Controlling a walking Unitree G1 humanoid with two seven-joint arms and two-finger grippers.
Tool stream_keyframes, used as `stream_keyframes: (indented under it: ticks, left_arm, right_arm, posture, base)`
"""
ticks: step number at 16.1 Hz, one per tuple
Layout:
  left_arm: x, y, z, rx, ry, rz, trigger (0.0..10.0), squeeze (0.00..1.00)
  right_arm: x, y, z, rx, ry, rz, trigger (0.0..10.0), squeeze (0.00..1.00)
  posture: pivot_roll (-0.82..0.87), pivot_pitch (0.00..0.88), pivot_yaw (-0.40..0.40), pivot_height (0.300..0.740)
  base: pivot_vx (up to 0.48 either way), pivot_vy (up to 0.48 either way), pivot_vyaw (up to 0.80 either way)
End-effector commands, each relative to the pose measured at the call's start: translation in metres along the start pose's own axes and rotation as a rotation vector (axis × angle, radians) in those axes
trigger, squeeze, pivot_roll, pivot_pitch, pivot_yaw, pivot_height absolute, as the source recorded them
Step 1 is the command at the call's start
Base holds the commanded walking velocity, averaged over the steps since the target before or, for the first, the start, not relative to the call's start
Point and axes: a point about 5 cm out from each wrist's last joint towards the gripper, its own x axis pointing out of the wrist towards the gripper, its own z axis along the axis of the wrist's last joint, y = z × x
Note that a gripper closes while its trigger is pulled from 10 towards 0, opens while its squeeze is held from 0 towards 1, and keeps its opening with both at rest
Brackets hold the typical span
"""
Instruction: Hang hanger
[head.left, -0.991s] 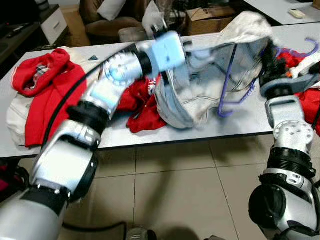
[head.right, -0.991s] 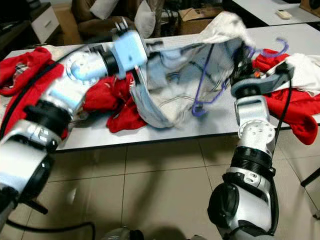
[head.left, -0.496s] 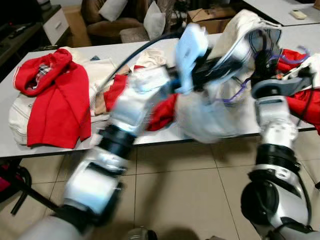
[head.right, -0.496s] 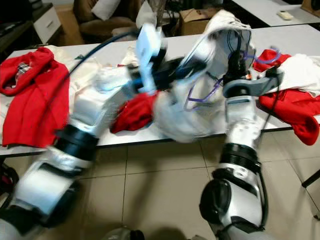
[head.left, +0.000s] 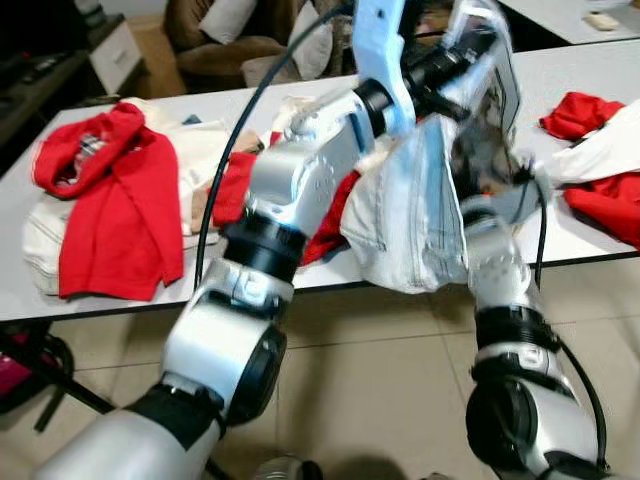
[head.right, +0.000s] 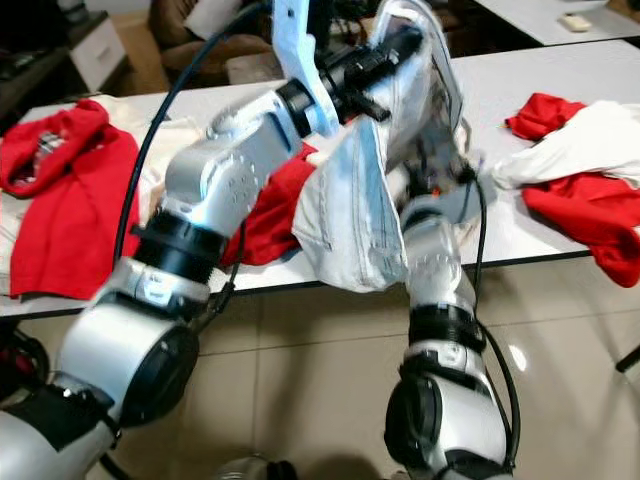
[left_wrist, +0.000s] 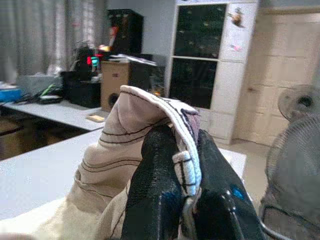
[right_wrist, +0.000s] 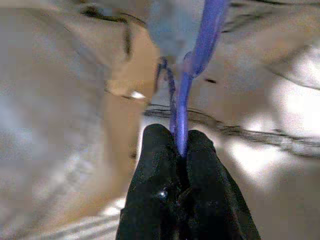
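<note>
White worktop (head.left: 590, 75) strewn with red garments (head.left: 120, 200) stretches in front of the robot. Its left tool (left_wrist: 187, 165) pinches the stitched edge of a pale beige-and-grey fabric garment (head.left: 410, 215), lifting it high above the near edge. Inside the folds, the right tool (right_wrist: 179, 150) grips what appears to be the thin purple plastic hanger (right_wrist: 192, 65), its fingers closed tight around the rod.
</note>
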Motion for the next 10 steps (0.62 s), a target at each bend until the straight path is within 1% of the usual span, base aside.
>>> stream_keyframes:
  ticks: [1,2,3,4,5,6,7,8,9,10]
  left_arm:
    - [0.005,0.0,0.022,0.013,-0.064,0.012,0.0,0.0]
    - [0.006,0.001,0.024,0.001,-0.064,0.014,0.0,0.0]
    - [0.009,0.003,0.027,0.0,-0.068,0.027,0.0,0.0]
    - [0.01,0.012,0.033,0.019,-0.079,0.081,0.0,0.0]
    - [0.01,0.02,0.036,0.029,-0.084,0.123,0.0,0.0]
    - [0.008,0.033,0.041,0.042,-0.09,0.186,0.0,0.0]
    - [0.005,0.04,0.044,0.062,-0.088,0.228,0.0,0.0]
    - [0.0,0.052,0.044,0.086,-0.074,0.289,0.0,0.0]
    - [-0.004,0.059,0.042,0.107,-0.056,0.325,0.0,0.0]
    - [-0.015,0.074,0.031,0.143,0.007,0.407,0.0,0.0]
  right_arm:
    - [-0.001,-0.014,-0.015,-0.043,0.086,-0.076,10.0,0.0]
    - [-0.002,-0.021,-0.019,-0.062,0.118,-0.101,10.0,0.0]
    - [-0.006,-0.035,-0.026,-0.085,0.172,-0.15,10.0,0.0]
    - [-0.014,-0.045,-0.034,-0.106,0.236,-0.149,10.0,0.0]
    - [-0.018,-0.046,-0.036,-0.118,0.264,-0.138,10.0,0.0]
    - [-0.024,-0.047,-0.035,-0.129,0.288,-0.115,10.0,0.0]
    - [-0.027,-0.047,-0.033,-0.132,0.3,-0.097,10.0,0.0]
    - [-0.034,-0.043,-0.027,-0.139,0.314,-0.05,10.0,0.0]
    - [-0.038,-0.04,-0.023,-0.141,0.317,-0.026,10.0,0.0]
    - [-0.048,-0.029,-0.011,-0.144,0.306,0.031,10.0,0.0]
  posture:
    - [-0.09,0.0,0.203,0.74]
    - [-0.09,0.0,0.209,0.74]
    - [-0.09,0.0,0.215,0.74]
    - [-0.09,0.0,0.215,0.74]
    - [-0.09,0.0,0.215,0.74]
    - [-0.1,0.0,0.218,0.74]
    - [-0.1,0.0,0.216,0.74]
    - [-0.11,0.0,0.212,0.74]
    - [-0.11,0.0,0.212,0.74]
    - [-0.11,0.0,0.212,0.74]
  base:
    - [0.0,0.0,0.0]
    - [0.0,0.0,0.0]
    - [0.0,0.0,0.0]
    - [0.0,0.0,0.0]
    - [0.0,0.0,0.0]
    - [0.0,0.0,0.0]
    - [0.0,0.0,0.0]
    - [0.0,0.0,0.0]
    - [0.0,0.0,0.0]
    - [0.0,0.0,0.0]
